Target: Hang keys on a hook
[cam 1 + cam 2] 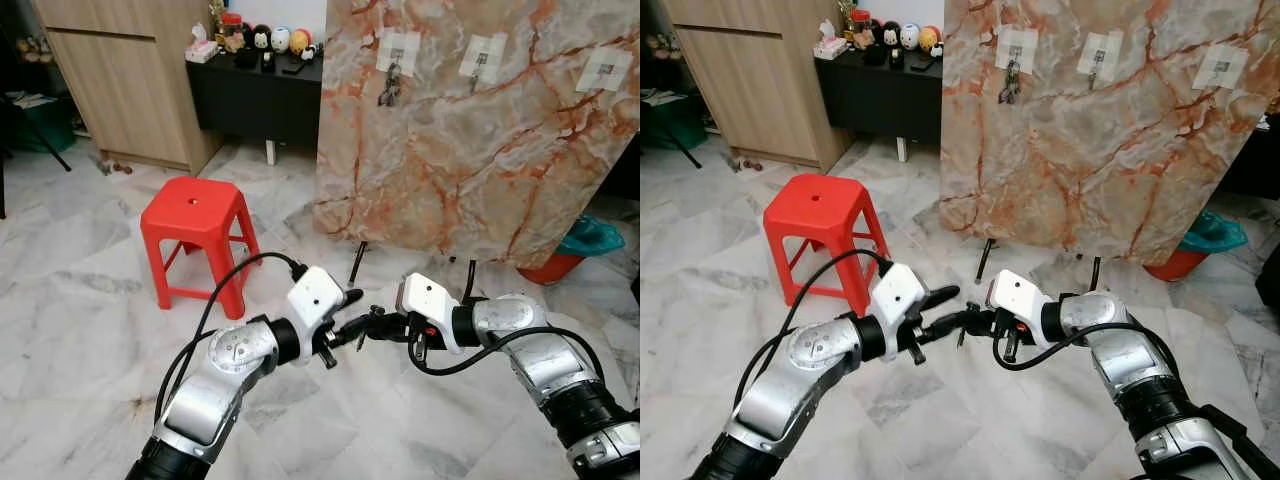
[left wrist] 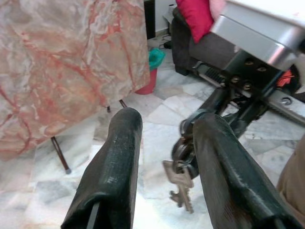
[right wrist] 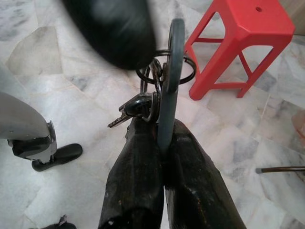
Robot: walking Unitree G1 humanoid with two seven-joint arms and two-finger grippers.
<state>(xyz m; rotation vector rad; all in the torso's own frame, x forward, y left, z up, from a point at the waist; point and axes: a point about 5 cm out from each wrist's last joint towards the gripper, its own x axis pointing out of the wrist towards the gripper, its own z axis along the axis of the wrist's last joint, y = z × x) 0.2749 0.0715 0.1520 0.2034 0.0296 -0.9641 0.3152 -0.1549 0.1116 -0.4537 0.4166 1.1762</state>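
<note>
I see dull metal keys (image 2: 180,183) pinched by my right gripper (image 3: 162,143), its fingers matt black and rough. Behind them stands a glossy marble-look board (image 1: 470,140); left of it, a smooth red plastic stool (image 1: 195,215).

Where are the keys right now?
In the left eye view the keys hang low at centre, pinched by the right gripper, with the left gripper open beside them, before the marble board.

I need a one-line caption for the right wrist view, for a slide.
Right gripper shut on a carabiner carrying a key bunch, above the marble floor near a red stool.
</note>
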